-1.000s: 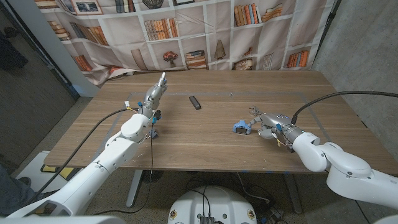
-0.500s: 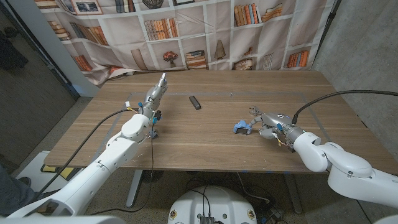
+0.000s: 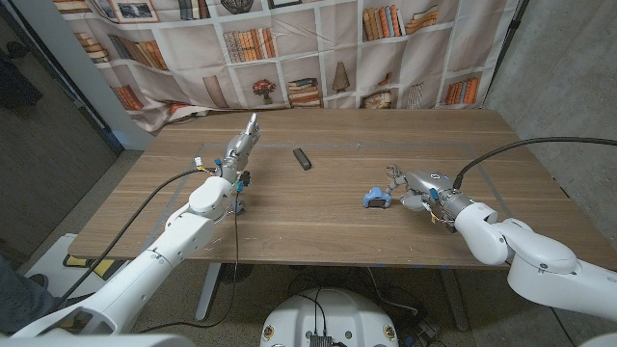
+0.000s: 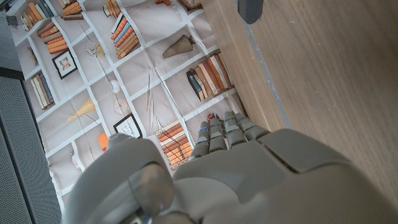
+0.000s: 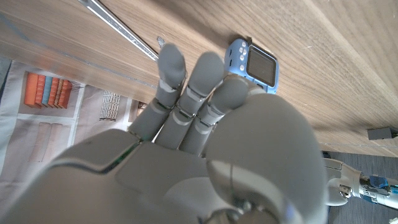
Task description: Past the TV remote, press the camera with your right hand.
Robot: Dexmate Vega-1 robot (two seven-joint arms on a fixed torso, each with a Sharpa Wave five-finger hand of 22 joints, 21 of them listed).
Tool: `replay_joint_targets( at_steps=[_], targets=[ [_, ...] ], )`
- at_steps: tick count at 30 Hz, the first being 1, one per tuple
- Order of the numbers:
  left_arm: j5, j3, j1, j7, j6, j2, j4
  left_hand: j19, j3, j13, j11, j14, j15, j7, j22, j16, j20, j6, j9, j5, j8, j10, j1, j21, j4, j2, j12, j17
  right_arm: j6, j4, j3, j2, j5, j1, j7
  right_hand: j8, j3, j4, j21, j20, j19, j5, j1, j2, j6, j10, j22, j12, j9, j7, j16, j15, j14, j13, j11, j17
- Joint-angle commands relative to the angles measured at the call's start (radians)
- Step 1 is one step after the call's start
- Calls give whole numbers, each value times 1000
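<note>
A small blue camera (image 3: pixel 376 199) sits right of the middle, the right hand (image 3: pixel 416 187) just beside it.

The black TV remote (image 3: pixel 302 159) lies upper middle, well apart. Both hands hold nothing; the left hand (image 3: pixel 242 145) points up, fingers straight. Wooden table (image 3: pixel 318 217), bookshelf curtain (image 3: pixel 318 58) behind.

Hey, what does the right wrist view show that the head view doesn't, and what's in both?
Right wrist view alone: the blue camera's buttons.
Head view alone: the TV remote farther back on the table, and the left hand raised with fingers straight.
Both: the right hand beside the camera, and the bookshelf backdrop.
</note>
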Motion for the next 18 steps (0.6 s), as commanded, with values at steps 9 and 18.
replay_joint_targets(
  at_steps=[9,18],
  targets=[
    [-3,-3,-11,-15,-10,3,11,3,-1,4,0,6,1,0,2,-2,10,11,5,-2,-3,1,8,0,4,3,-2,3,27,-2,50,41,10,-42,-106,2,17,2,17,-35,-8,-11,-10,0,-35,-6,1,-10,-1,-1,7,1,-3,5,-1,4],
    [-12,-8,-4,-33,-19,13,8,4,-1,4,1,6,2,-2,2,-2,10,10,5,-2,-3,2,9,0,4,3,-2,3,30,-8,72,69,2,-65,-159,5,14,1,16,-38,-12,-22,-12,-2,-38,-6,-18,-11,-1,-1,9,2,-1,8,-1,0]
  ],
)
